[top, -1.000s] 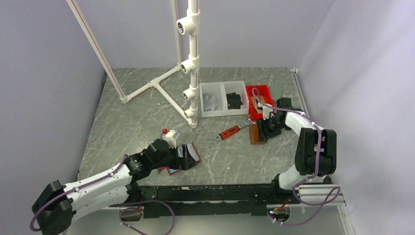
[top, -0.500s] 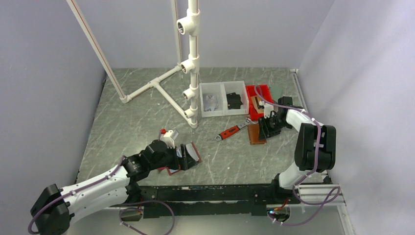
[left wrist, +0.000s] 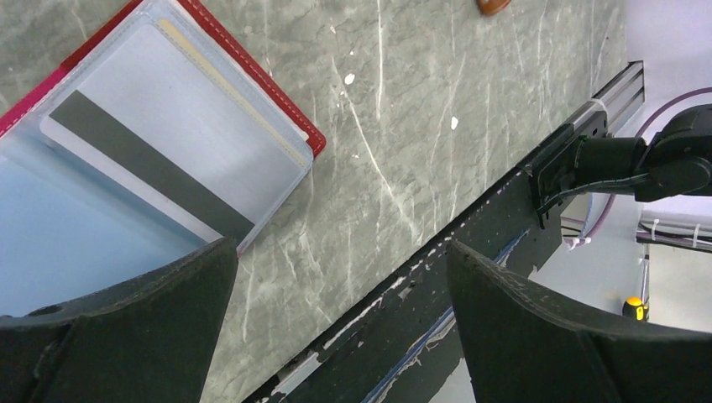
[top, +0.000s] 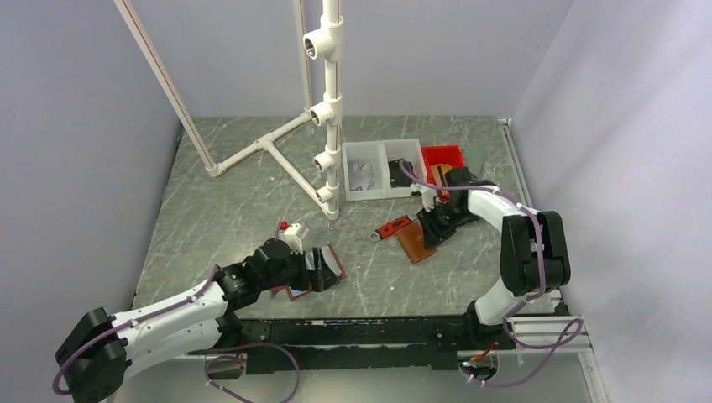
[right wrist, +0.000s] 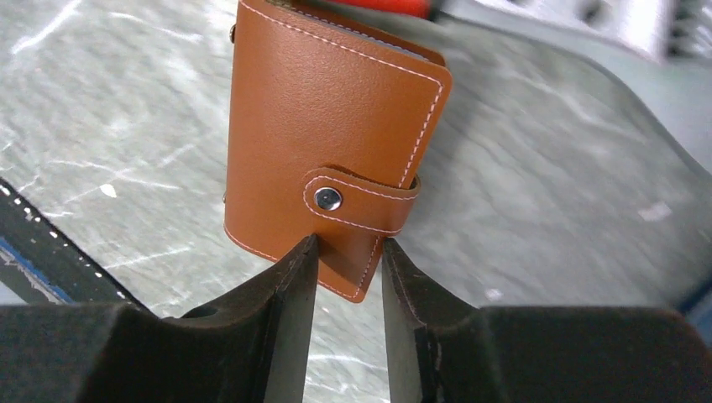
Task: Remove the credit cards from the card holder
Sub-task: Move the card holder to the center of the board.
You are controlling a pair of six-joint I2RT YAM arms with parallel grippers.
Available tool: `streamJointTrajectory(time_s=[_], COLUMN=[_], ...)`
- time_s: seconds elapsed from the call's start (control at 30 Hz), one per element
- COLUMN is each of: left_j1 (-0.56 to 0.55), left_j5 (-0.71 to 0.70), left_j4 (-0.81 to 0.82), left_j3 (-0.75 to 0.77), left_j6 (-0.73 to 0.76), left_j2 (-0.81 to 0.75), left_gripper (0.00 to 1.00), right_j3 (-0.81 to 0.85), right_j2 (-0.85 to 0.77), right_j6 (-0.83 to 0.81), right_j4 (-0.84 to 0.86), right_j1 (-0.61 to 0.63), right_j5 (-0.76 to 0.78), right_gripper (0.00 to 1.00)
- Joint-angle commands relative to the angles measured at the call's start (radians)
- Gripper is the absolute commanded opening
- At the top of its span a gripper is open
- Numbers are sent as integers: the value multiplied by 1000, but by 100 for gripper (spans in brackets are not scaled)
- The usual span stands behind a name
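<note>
A red card holder (left wrist: 277,92) lies open at the near left, and a card with a dark stripe (left wrist: 151,168) shows in its clear sleeve. My left gripper (left wrist: 340,252) hangs over its edge with the jaws wide open and nothing between them; from above, this gripper (top: 323,267) covers most of the red holder (top: 294,292). A brown leather card holder (right wrist: 327,109) with its snap strap fastened is pinched at its lower corner by my right gripper (right wrist: 348,248). In the top view the brown holder (top: 416,243) sits just left of that gripper (top: 428,225).
A red-handled wrench (top: 393,227) lies right beside the brown holder. Behind it stand a white two-part bin (top: 382,180) and a red bin (top: 443,159). A white pipe frame (top: 332,109) rises at the back middle. A small white-and-red object (top: 290,228) is mounted on my left gripper.
My right gripper has narrowed its jaws and moved left and nearer, taking the brown holder along and turning it. The left arm has barely moved.
</note>
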Motion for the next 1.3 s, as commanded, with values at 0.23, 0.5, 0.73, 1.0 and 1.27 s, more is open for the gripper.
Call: streamJointTrajectory(time_s=[0.23,0.5,0.73,1.0,1.27], left_j1=[-3,-6,-51,-208,-458], left_j5=[40,0,-77,-229,-559], left_j4=[252,400,481,486,136], left_j3=[-39,-73,-66,14,234], left_j6=[-83,-189,-277,-433,-694], left_j2=[69,123,171,334,519], left_gripper=[98,95,91,88,86], right_j3=[22,57,47,62,45], right_j2=[58,66,-26,-118,-200], right_j6=[48,34,21,-107,-132], right_j4=[8,-25,-38,-126,-132], right_j1=[288,365,311,255,210], right_j5=[-101,-227,-252,-268,-291], right_gripper=[4,17,41,43,44])
